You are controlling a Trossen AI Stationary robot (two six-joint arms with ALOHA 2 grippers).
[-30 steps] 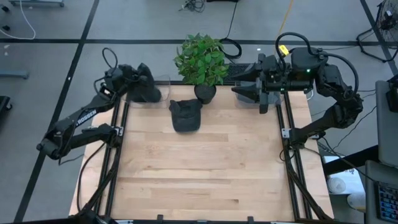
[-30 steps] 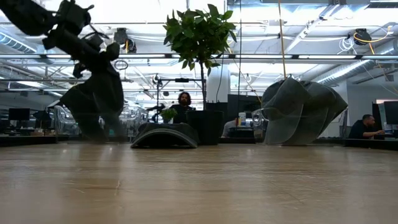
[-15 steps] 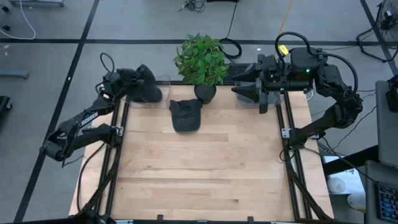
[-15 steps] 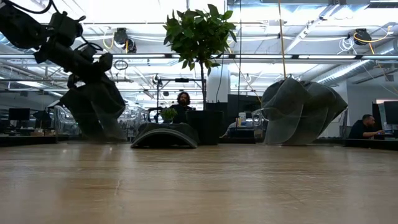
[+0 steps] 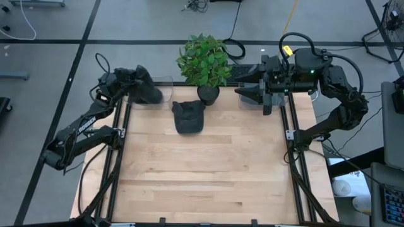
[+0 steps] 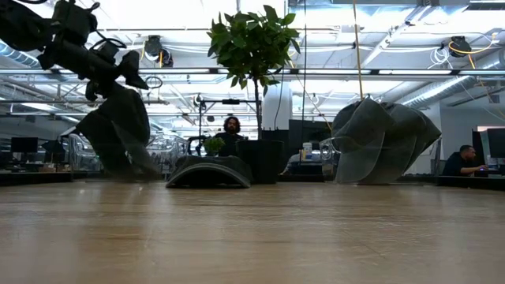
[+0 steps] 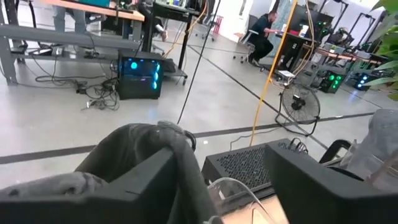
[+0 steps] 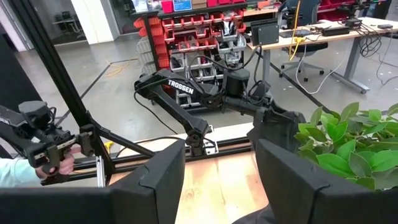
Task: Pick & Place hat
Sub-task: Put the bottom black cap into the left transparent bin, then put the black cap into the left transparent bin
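A dark hat point(image 5: 188, 116) lies flat on the wooden table near its far edge, in front of the plant pot; it also shows in the low view point(image 6: 209, 172). My left gripper point(image 5: 142, 87) is at the table's far left corner, opening on a second dark hat point(image 5: 151, 94), which hangs below it in the low view point(image 6: 118, 130). My right gripper point(image 5: 245, 93) waits at the far right corner; it is open and empty in its wrist view point(image 8: 221, 180). My left gripper's two fingers are apart, with no cloth pinched between them. The hat's grey cloth drapes over one finger point(image 7: 124, 186). The hat point(image 6: 118, 150) hangs slack below the gripper; I cannot tell whether its lower end touches the table.
A potted green plant point(image 5: 205, 60) stands at the middle of the far edge, its pot point(image 5: 208, 94) right behind the lying hat. A grey translucent shape point(image 6: 379, 138) stands at the far right. Black rails point(image 5: 117, 145) run along both sides. A person's hand point(image 8: 25, 168) shows beyond the table.
My left gripper, now opening with the hat still on it, has dipped a little and come up again at the far left corner. The hanging hat has swayed with it. The hat on the table has not moved.
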